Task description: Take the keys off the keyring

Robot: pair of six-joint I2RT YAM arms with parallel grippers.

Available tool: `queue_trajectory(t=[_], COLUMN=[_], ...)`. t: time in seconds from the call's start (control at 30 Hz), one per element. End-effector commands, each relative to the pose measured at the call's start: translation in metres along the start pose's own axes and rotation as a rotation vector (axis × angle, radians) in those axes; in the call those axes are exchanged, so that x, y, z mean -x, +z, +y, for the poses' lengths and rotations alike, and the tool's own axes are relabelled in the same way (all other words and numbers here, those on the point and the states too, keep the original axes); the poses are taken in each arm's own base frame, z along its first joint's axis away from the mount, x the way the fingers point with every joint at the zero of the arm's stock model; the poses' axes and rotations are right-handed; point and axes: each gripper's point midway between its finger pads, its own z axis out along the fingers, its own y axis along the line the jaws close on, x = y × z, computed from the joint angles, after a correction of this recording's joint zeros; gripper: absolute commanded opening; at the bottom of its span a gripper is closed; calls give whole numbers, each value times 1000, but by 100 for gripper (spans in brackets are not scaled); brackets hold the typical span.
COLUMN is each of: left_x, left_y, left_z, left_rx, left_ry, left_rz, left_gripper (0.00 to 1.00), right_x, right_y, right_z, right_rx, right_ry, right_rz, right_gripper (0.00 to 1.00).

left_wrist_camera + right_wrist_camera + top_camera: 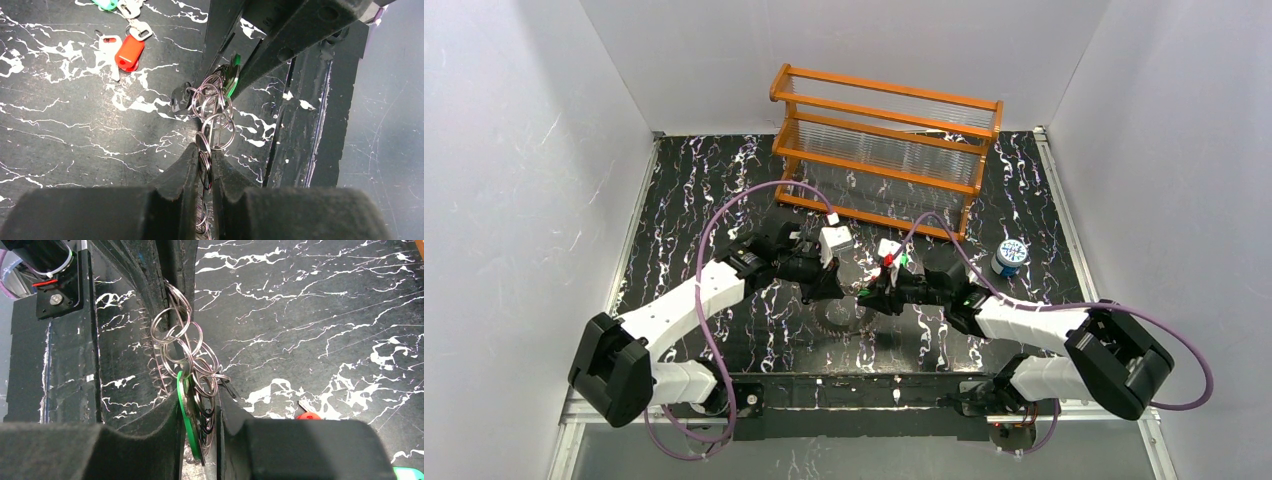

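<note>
Two closed grips on light, stiff, likely slippery metal: left gripper [204, 156] pinching split rings [216, 114], right gripper [200, 402] clamping green key [184, 407], probably best held by its head.

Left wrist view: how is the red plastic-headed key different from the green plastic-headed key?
Colour: the red plastic-headed key is red, the green plastic-headed key green. Pose: the red one lies flat on the black marbled table; the green one is pinched on edge between the jaws of the right gripper. State: the red one lies apart from the bunch of silver split rings; the green one sits among them. Both are small keys.
</note>
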Motion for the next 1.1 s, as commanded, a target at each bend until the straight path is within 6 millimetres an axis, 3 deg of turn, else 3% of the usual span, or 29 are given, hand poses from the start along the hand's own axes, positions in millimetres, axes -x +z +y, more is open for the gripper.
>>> queue_trajectory(t=[0.0, 0.17, 0.33, 0.8, 1.07], left_x=[-3, 3, 6, 14, 21], left_y=[-7, -11, -14, -14, -19], left_z=[-19, -15, -13, -5, 2], left_rx=[-62, -12, 22, 82, 145], left_ry=[-7, -21, -62, -143, -187], left_rz=[2, -24, -38, -75, -110], left_gripper=[0, 0, 0, 0, 0], right_x=[45, 46, 46, 51, 67], right_y=[-3, -11, -19, -28, -37], right_z=[1, 3, 4, 7, 10], right_rx=[1, -17, -34, -56, -108], right_ry=[-86, -111, -156, -147, -116], right_rz=[-142, -172, -197, -255, -354], right_gripper=[15, 42, 52, 53, 54])
